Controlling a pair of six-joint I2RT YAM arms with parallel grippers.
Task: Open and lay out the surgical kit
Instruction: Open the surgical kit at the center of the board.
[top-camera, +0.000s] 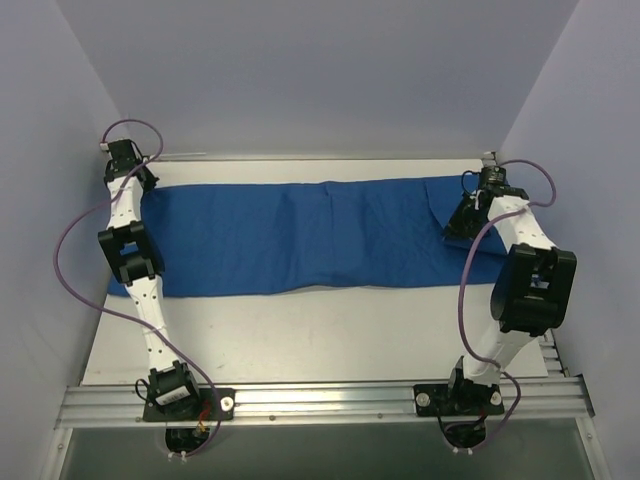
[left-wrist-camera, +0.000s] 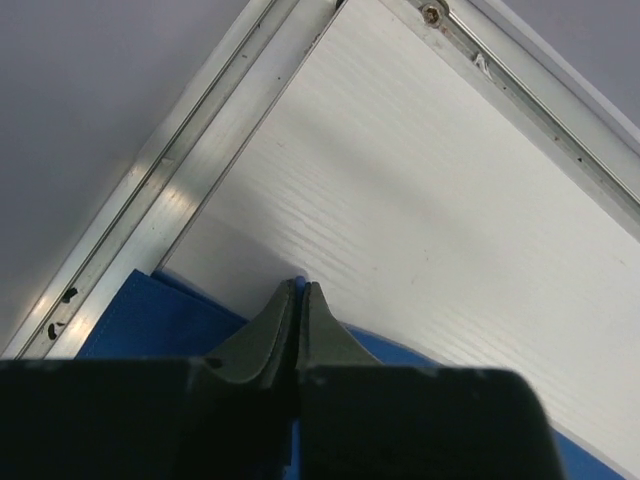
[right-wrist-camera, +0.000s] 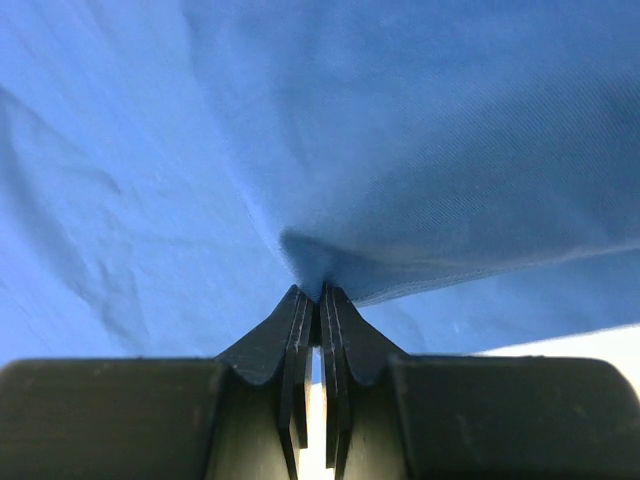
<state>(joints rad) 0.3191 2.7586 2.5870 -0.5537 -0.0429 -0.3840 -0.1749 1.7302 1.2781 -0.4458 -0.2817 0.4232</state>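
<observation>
Currently the white slatted table (top-camera: 330, 340) fills most of my overhead view, and the royal-blue cloth wrap (top-camera: 300, 235) lies across its far half as one long wrinkled strip, reaching from the left arm to the right arm. At its right end a flap is folded back over the rest. My right gripper (top-camera: 466, 222) sits on that folded end; on its wrist feed the fingers (right-wrist-camera: 345, 330) are pressed together on a puckered ridge of the cloth (right-wrist-camera: 400, 150), which fans out from the tips. My left gripper (top-camera: 126, 152) is at the far left corner by the aluminium rail (left-wrist-camera: 170, 190); its fingers (left-wrist-camera: 325, 325) are pressed together too, a sliver of blue caught between the tips.
</observation>
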